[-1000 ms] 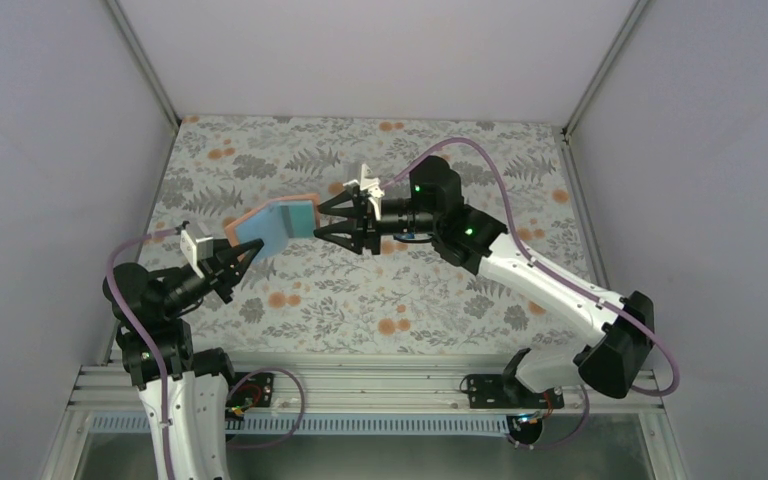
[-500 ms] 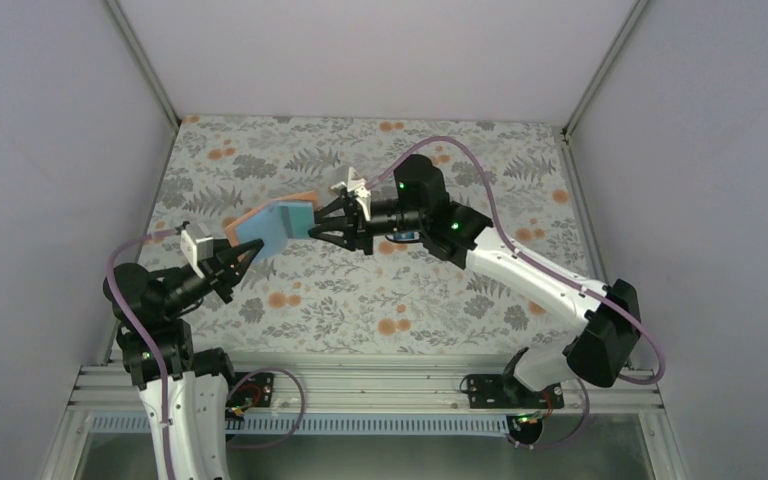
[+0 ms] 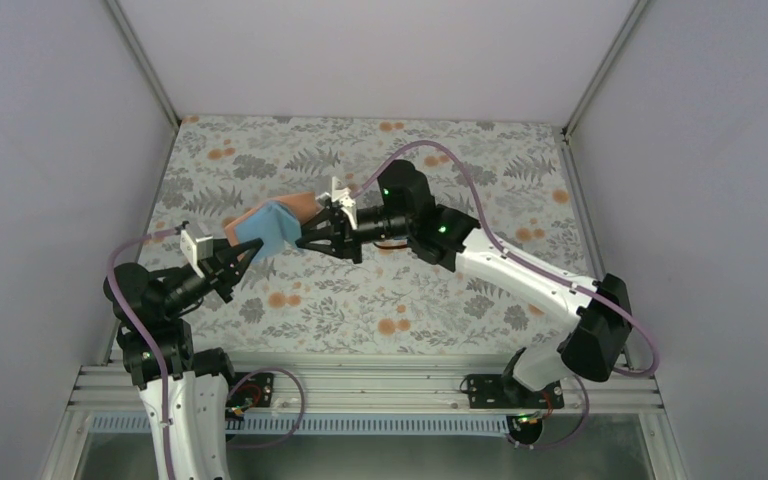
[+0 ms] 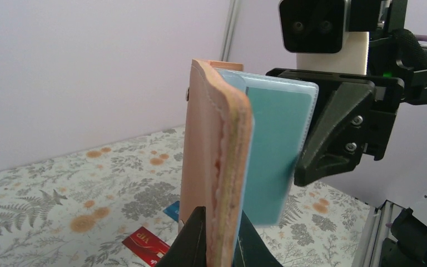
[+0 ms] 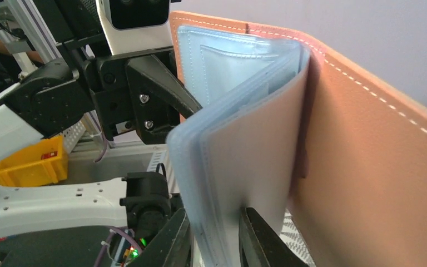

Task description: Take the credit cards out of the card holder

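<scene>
The card holder [image 3: 272,224] hangs open above the table, reddish-brown outside [image 5: 367,167], with light blue sleeves [image 5: 239,139] inside. My left gripper [image 3: 249,252] is shut on its lower edge [image 4: 217,167] and holds it upright. My right gripper [image 5: 217,214] has come in from the right; its jaws are still partly open around the sleeve bundle. A teal green credit card [image 4: 275,150] sits in a clear sleeve, with one right finger [image 4: 333,139] at its edge. A red credit card [image 4: 144,245] and a blue one [image 4: 172,210] lie on the table below.
The floral table cloth [image 3: 440,300] covers the table between grey walls. A metal rail [image 3: 360,385] runs along the near edge by the arm bases. A yellow bin [image 5: 28,164] shows off the table in the right wrist view.
The right gripper has moved left onto the holder's open sleeves and narrowed its jaws around them. The left gripper has kept still with the holder.
</scene>
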